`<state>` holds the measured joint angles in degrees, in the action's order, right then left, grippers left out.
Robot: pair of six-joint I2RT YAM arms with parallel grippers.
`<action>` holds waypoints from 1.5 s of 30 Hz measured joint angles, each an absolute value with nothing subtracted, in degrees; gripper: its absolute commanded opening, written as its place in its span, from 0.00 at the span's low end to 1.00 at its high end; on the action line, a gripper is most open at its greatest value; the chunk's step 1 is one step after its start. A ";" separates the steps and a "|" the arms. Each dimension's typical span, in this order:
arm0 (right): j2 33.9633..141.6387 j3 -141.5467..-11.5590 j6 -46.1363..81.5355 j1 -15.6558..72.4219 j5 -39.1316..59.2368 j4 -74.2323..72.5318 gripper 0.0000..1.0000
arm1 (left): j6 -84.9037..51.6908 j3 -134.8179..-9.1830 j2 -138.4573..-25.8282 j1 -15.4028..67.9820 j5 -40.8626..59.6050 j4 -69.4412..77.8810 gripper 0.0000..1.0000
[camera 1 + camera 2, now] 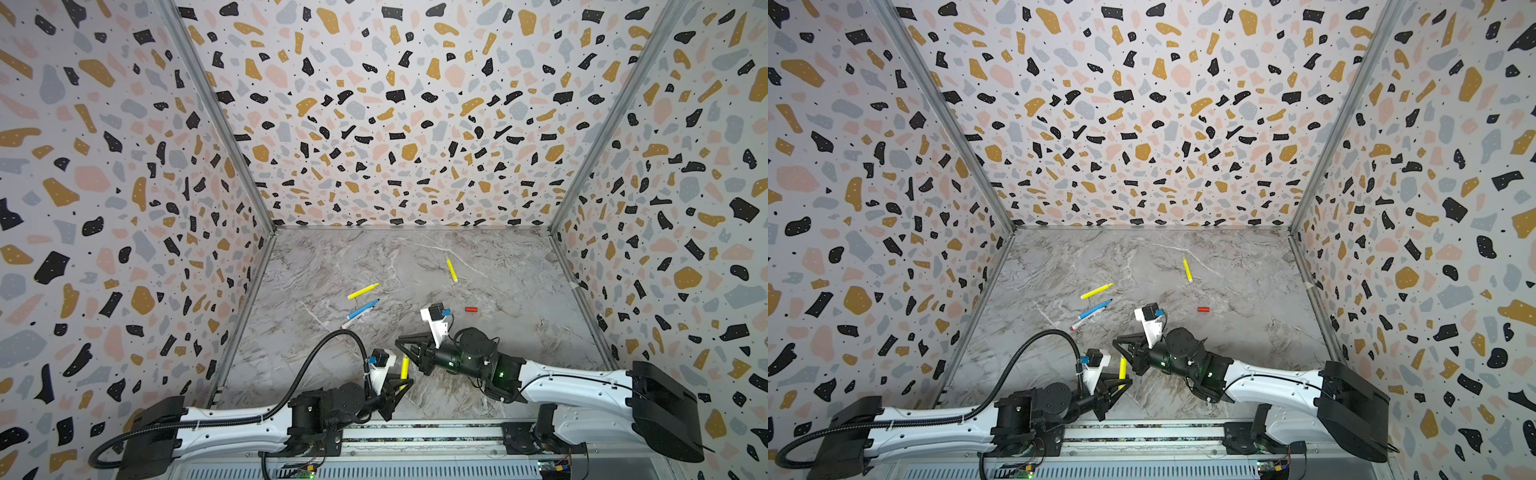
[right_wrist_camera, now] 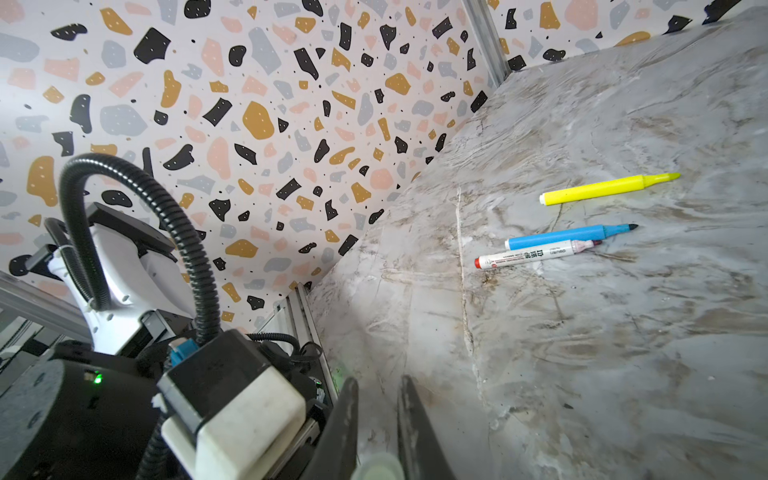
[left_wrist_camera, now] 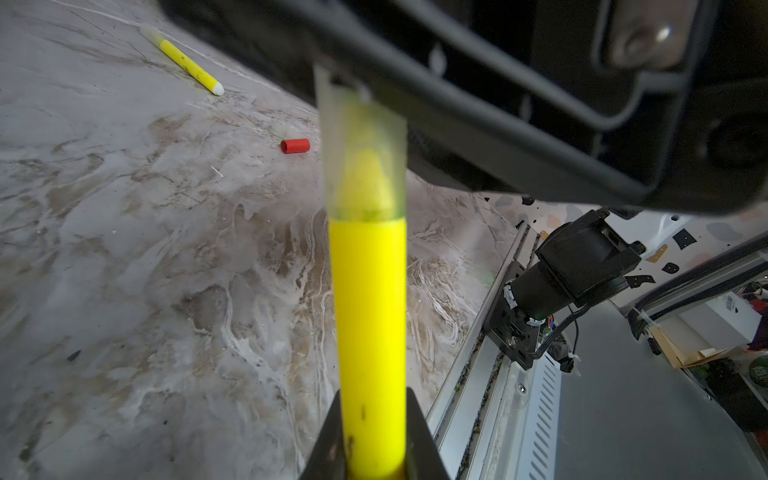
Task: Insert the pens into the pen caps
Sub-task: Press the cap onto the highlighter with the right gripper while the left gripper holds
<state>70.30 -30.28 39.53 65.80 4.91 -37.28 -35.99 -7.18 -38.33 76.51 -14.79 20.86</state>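
Left wrist view first — what did the left gripper [image 3: 372,436] have? (Desk)

It was clamped on the lower barrel of 1 yellow pen [image 3: 370,311]. A clear cap [image 3: 363,158] sat over the pen's tip, its rim at the barrel's shoulder. (Photographer)

And the right gripper [image 2: 378,395]? (Desk)

Closed on that clear cap. The right wrist view showed the cap's pale end between the 2 fingers [image 2: 415,428]. In both top views the 2 grippers met over the front of the marble table [image 1: 519,266]. (Photographer)

Where did the rest lie? (Desk)

Loose on the marble — a bare yellow pen [image 1: 363,290] left of centre, then a blue pen [image 1: 363,309] and a white-barrelled pen [image 1: 353,322] side by side just nearer the arms. A far yellow pen [image 1: 451,269] lay toward the back right. 1 red cap [image 1: 471,309] lay on its side to the right of the right wrist, well apart from every pen. (Photographer)
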 measured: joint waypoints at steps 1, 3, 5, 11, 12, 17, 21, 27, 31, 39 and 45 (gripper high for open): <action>70.63 -30.28 39.68 66.02 4.47 -37.69 0.00 | -35.94 -7.18 -37.93 76.36 -14.79 20.36 0.00; 71.53 -30.63 40.07 66.41 3.38 -37.95 0.00 | -35.70 -7.18 -37.45 75.92 -14.81 19.14 0.00; 72.31 -31.11 40.58 66.87 2.26 -37.76 0.00 | -35.64 -7.18 -37.19 75.59 -14.92 18.11 0.00; 72.40 -31.66 41.08 67.64 0.23 -36.75 0.00 | -35.55 -7.11 -36.71 74.52 -13.91 17.54 0.00; 72.16 -31.66 40.97 67.64 0.21 -36.62 0.00 | -35.48 -7.09 -36.56 74.24 -13.45 17.58 0.00; 71.50 -31.64 39.62 67.64 1.80 -36.99 0.00 | -35.16 -7.09 -35.75 72.97 -10.52 18.02 0.00; 71.72 -31.68 39.11 67.64 2.70 -37.58 0.00 | -35.05 -7.09 -35.31 72.10 -8.73 17.87 0.00; 71.77 -32.82 38.89 67.64 2.61 -35.66 0.00 | -34.92 -7.09 -34.92 71.70 -8.38 17.32 0.00; 70.50 -34.94 38.48 66.52 3.90 -31.33 0.18 | -34.89 -7.09 -34.72 71.66 -8.62 17.93 0.00; 59.72 -35.20 36.16 60.38 14.37 -18.00 0.58 | -36.42 -7.11 -34.72 69.01 -14.68 27.88 0.00; 51.44 -35.35 33.28 59.24 16.75 -14.00 0.58 | -36.32 -7.11 -35.03 68.99 -14.61 30.06 0.00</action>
<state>51.44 -35.35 33.28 59.24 16.75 -14.00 -36.32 -7.11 -35.03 68.99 -14.61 30.06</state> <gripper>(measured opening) 0.578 0.154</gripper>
